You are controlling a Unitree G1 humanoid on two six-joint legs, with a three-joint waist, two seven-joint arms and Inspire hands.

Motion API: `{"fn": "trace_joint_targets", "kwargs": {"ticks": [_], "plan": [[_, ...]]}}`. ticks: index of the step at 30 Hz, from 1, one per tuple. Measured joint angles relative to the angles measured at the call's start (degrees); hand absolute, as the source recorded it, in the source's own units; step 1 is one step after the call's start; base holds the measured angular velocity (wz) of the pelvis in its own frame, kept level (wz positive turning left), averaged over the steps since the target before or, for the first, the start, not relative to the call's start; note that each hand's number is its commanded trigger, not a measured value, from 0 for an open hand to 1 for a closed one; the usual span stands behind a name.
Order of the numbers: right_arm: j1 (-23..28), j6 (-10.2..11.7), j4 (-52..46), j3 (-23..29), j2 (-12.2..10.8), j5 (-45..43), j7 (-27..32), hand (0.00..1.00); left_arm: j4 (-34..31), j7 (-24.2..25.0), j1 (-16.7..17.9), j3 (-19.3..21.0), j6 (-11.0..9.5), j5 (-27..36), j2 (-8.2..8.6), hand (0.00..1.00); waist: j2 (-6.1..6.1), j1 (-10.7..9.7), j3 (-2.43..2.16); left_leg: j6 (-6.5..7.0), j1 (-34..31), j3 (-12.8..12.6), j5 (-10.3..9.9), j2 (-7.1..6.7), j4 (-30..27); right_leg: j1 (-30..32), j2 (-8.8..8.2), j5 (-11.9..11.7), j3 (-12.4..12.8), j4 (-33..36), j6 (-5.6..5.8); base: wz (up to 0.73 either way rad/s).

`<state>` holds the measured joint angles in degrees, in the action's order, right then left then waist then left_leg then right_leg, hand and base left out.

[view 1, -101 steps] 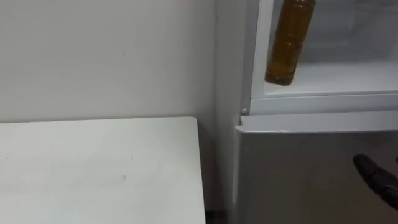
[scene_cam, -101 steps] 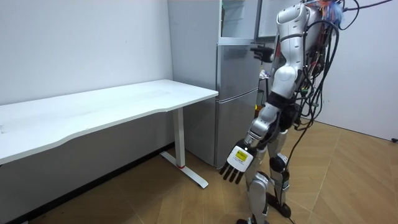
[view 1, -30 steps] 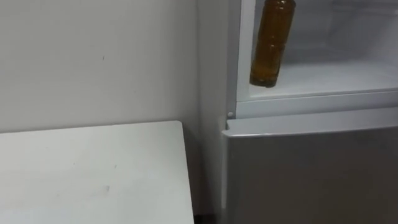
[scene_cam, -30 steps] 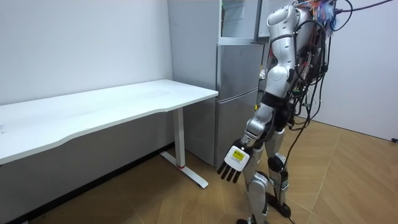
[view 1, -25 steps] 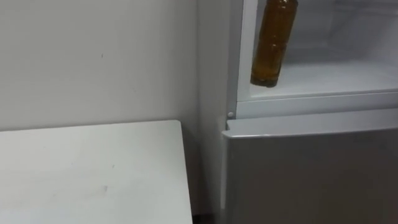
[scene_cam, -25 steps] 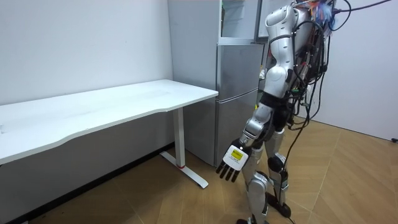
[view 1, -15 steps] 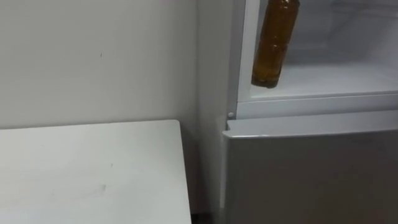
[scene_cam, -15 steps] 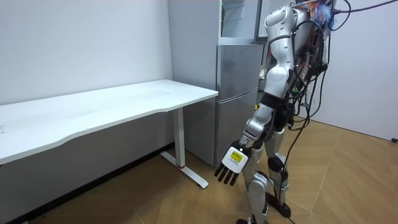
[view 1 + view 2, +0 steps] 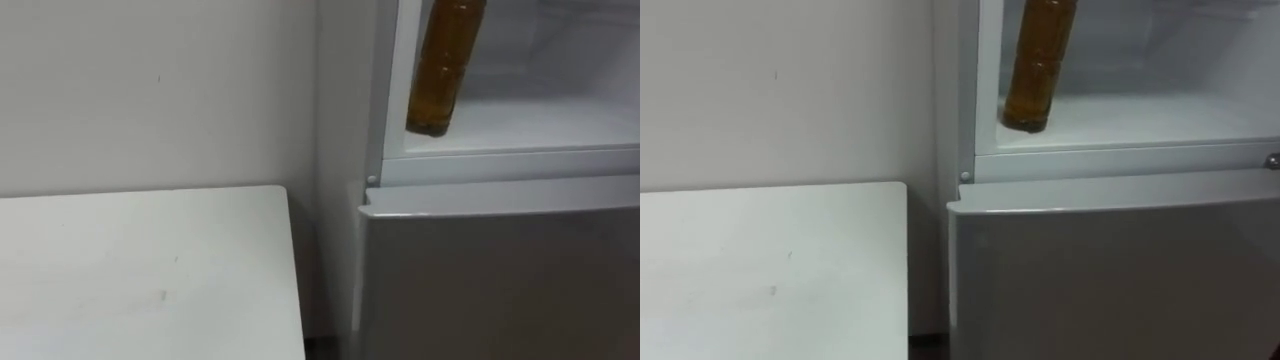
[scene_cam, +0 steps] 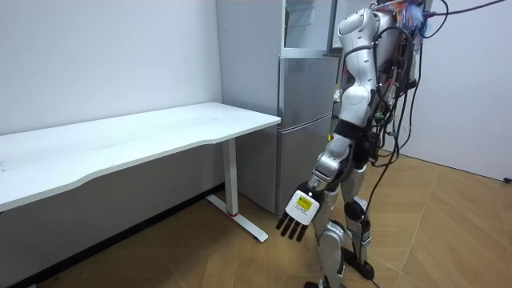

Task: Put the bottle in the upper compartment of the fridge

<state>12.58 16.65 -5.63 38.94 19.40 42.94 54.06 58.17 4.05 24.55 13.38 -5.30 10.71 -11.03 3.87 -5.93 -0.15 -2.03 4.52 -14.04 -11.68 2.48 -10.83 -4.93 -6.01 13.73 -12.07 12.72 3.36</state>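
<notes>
On fridge shelf (image 9: 540, 125), left edge: bottle (image 9: 445, 65) stood upright | left robot hand (image 10: 300, 210) hung released, holding nothing

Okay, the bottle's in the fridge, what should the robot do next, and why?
Probably reach up and shut the open upper compartment: the amber plastic bottle already stands upright on its white shelf, near the front left corner, and the left hand hangs open, holding nothing.

Left hand (image 10: 298, 214) hangs low, fingers straight.
</notes>
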Motion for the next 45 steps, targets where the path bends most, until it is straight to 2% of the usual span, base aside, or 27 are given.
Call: {"fn": "trace_joint_targets", "kwargs": {"ticks": [2, 6, 11, 19, 22, 34, 38, 42, 45], "plan": [[-0.2, -1.32, -0.14, 0.17, 0.35, -2.86, -0.12, 0.0, 0.41, 0.05, -0.03, 0.06, -0.01, -1.86, 0.31, 0.0, 0.06, -0.02, 0.01, 0.0, 0.07, 0.0, 0.0, -0.01, 0.0, -0.1, 0.01, 0.0, 0.07, 0.01, -0.01, 0.0], [-0.56, -2.77, -1.36, 0.67, 0.36, -3.26, -0.55, 0.0, 2.17, 0.19, 0.0, 0.14, 0.06, -3.16, 0.8, 0.0, 0.02, -0.05, 0.03, 0.0, 0.24, -0.11, 0.0, -0.01, -0.01, -0.1, 0.02, 0.01, 0.31, 0.19, -0.03, -0.02], [-0.73, -6.82, -4.05, 0.53, 0.36, -3.29, -0.25, 0.0, 3.99, 0.22, -0.28, 0.19, 0.08, -3.67, 0.96, 0.0, 0.09, 0.01, 0.13, 0.0, 1.01, -0.3, 0.0, -0.03, 0.03, -0.04, -0.13, 0.5, 0.7, 1.37, -0.1, -0.03], [-0.7, -9.53, -5.38, 0.23, 0.36, -4.75, 1.27, 0.0, 4.99, 0.12, -0.32, 1.01, 0.11, -3.69, 1.1, 0.0, 0.72, 0.26, 0.5, 0.0, 1.32, -0.17, 0.01, -0.15, -0.04, 0.35, -0.42, 1.32, 0.66, 2.64, -0.11, 0.0], [-0.69, -9.78, -5.43, -0.73, 0.36, -6.66, 1.69, 0.0, 5.0, -0.02, -0.34, 1.21, 0.1, -3.73, 1.17, 0.0, 1.01, 0.14, 0.68, 0.0, 1.05, -0.24, 0.01, -0.17, -0.05, 1.03, -0.51, 1.46, 0.73, 3.2, -0.18, -0.04], [0.2, -11.3, -8.55, -5.84, 0.33, -10.31, 1.67, 0.0, 7.74, 0.2, -3.06, 1.13, -0.05, -3.46, 1.42, 0.0, 1.03, -0.04, 0.69, 0.0, 1.44, -1.1, 0.01, -0.13, -0.17, 1.13, -0.55, 1.44, 1.42, 3.61, -0.21, -0.03], [2.08, -11.31, -10.6, -8.92, 0.33, -11.98, -0.47, 0.0, 8.83, -0.09, -4.88, 1.13, -0.07, -3.47, 1.49, 0.0, 0.99, 1.23, 0.71, 0.0, 1.29, -1.5, 0.0, -0.02, -0.6, 1.64, -0.48, 1.43, 2.12, 4.09, -0.26, -0.07], [2.2, -11.31, -11.59, -11.07, 0.33, -12.11, -3.49, 0.0, 9.22, -0.13, -5.05, 1.06, -0.17, -3.47, 1.46, 0.0, 0.95, 2.14, 0.71, 0.01, 1.05, -1.5, -0.01, 0.01, -0.56, 1.94, -0.39, 1.36, 2.28, 4.15, -0.3, 0.0], [2.21, -11.31, -12.49, -13.4, 0.3, -15.74, -5.69, 0.0, 10.34, -0.13, -5.09, 0.98, -0.14, -3.63, 1.44, 0.0, 0.69, 2.77, 0.73, 0.01, 0.97, -1.5, -0.01, 0.05, -0.57, 1.94, -0.33, 1.35, 2.29, 4.08, -0.32, 0.0]]}}
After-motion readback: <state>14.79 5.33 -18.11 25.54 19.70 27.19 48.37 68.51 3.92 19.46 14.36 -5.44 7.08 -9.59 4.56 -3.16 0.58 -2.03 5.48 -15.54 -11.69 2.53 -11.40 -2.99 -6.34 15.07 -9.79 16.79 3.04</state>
